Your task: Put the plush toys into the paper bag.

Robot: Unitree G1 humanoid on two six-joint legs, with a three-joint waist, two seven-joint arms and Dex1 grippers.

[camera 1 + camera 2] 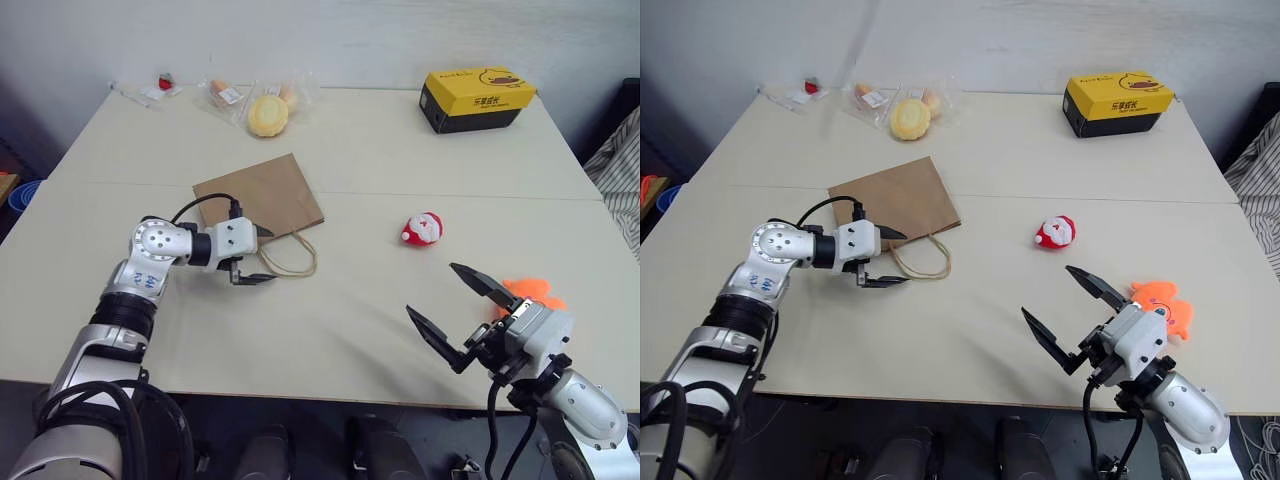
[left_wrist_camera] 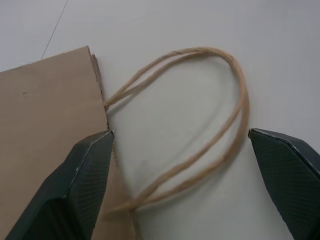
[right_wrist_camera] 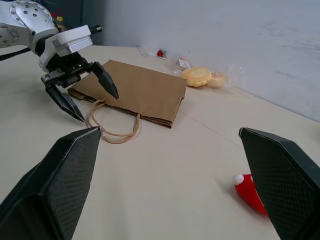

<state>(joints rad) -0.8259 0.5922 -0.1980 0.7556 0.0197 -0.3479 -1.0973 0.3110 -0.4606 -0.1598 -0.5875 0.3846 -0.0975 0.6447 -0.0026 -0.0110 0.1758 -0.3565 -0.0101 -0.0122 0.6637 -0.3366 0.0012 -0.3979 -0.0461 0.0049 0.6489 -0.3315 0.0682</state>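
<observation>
Two plush toys on the tabletop (image 1: 340,320) — Santa (image 1: 422,229) mid-right, orange fish (image 1: 1162,303) beside right gripper (image 1: 1060,310); paper bag (image 1: 260,195) flat, handles (image 1: 290,258) by left gripper (image 1: 258,255). Both jaws spread — empty.

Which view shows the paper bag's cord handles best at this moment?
The left wrist view: the handles loop large and unobstructed between the open left claw fingers, beside the paper bag mouth. The head views show them small, next to that claw. The right wrist view shows them from low and far, near the left claw.
</observation>
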